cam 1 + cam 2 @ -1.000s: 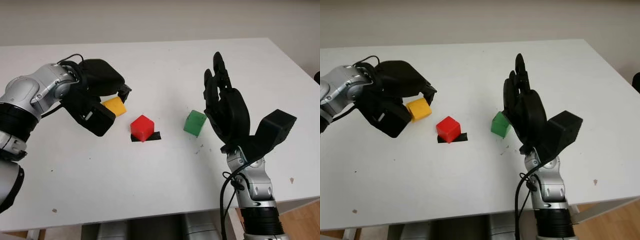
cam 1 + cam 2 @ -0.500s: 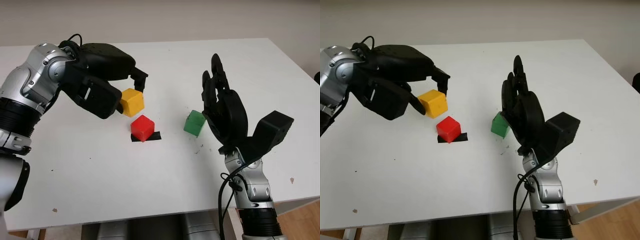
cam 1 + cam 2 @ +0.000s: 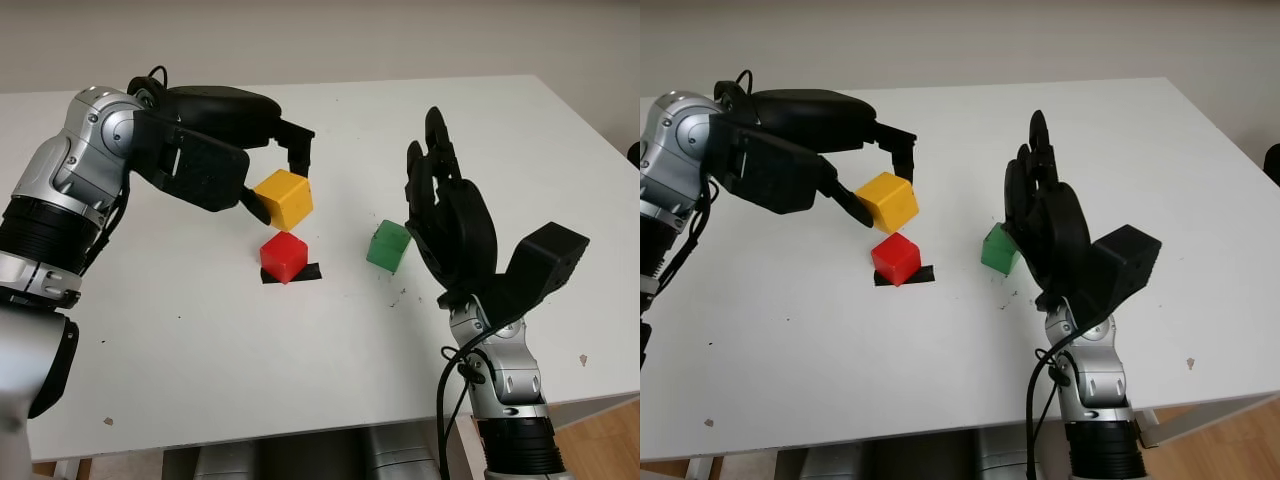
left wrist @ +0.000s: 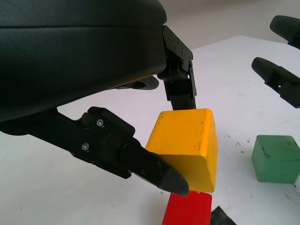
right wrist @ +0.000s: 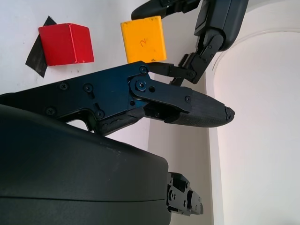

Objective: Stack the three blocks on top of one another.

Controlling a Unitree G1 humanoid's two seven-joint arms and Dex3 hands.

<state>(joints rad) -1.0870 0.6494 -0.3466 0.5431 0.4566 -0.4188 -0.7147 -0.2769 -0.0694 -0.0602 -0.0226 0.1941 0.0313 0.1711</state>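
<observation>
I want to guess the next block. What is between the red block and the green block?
Only the end of the black tape patch and bare white table lie between the red block and the green block, seen from the head camera.

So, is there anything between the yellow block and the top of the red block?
Nothing visible. The left hand holds the yellow block in the air just above the red block, whose top is bare. The green block stands off to the side, beside the open right hand.

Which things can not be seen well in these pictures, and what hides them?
- Black tape patch: head views, red block covers most of it.
- Green block: right eye view, right hand hides one edge.
- Yellow block: left wrist view, left hand fingertip covers its corner.
</observation>
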